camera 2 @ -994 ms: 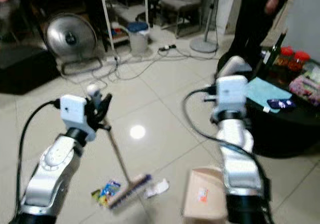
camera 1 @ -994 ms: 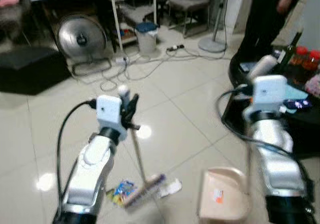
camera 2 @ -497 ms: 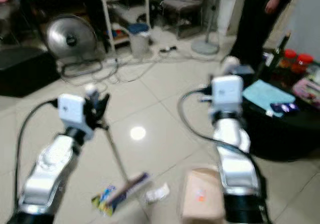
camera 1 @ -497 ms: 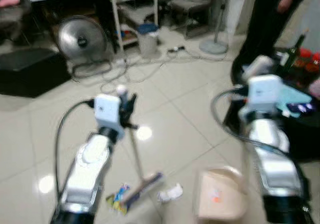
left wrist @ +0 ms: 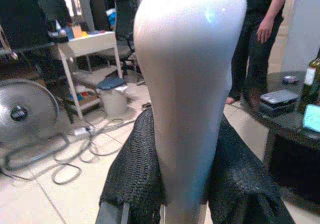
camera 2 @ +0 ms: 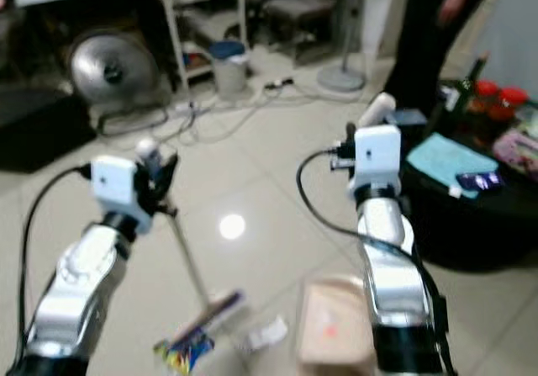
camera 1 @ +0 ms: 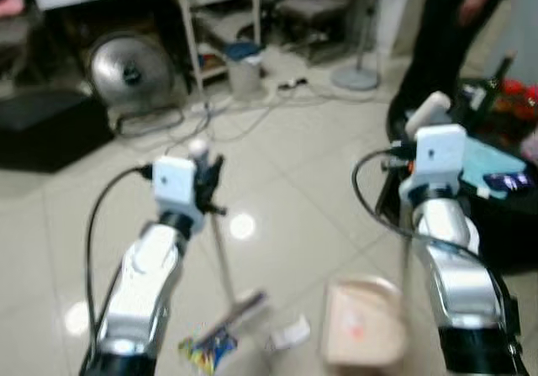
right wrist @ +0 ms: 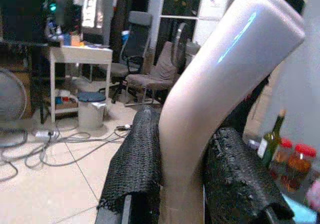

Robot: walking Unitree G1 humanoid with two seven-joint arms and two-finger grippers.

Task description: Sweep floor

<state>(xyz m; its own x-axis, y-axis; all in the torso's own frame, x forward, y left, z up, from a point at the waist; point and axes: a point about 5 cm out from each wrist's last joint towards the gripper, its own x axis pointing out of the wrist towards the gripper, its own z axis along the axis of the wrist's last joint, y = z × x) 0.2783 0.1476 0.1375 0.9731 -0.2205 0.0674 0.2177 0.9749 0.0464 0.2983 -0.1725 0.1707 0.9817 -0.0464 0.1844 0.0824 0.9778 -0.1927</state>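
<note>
broom (camera 1: 225,268) slim, pale-handled, tilted

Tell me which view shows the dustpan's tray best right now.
The left eye view: the dustpan tray sits whole, though blurred, on the floor beside the white scrap. The right eye view crops its lower edge. The right wrist view gives its handle in the right pincer.

Floor (camera 1: 294,191) pale cream tile, glossy. Broom handle (left wrist: 187,83) white; dustpan (camera 1: 363,334) beige. Wrapper (camera 1: 204,348) beside broom head yellow-blue. Table (camera 2: 471,216) black; cloth (camera 2: 445,159) on table teal.
</note>
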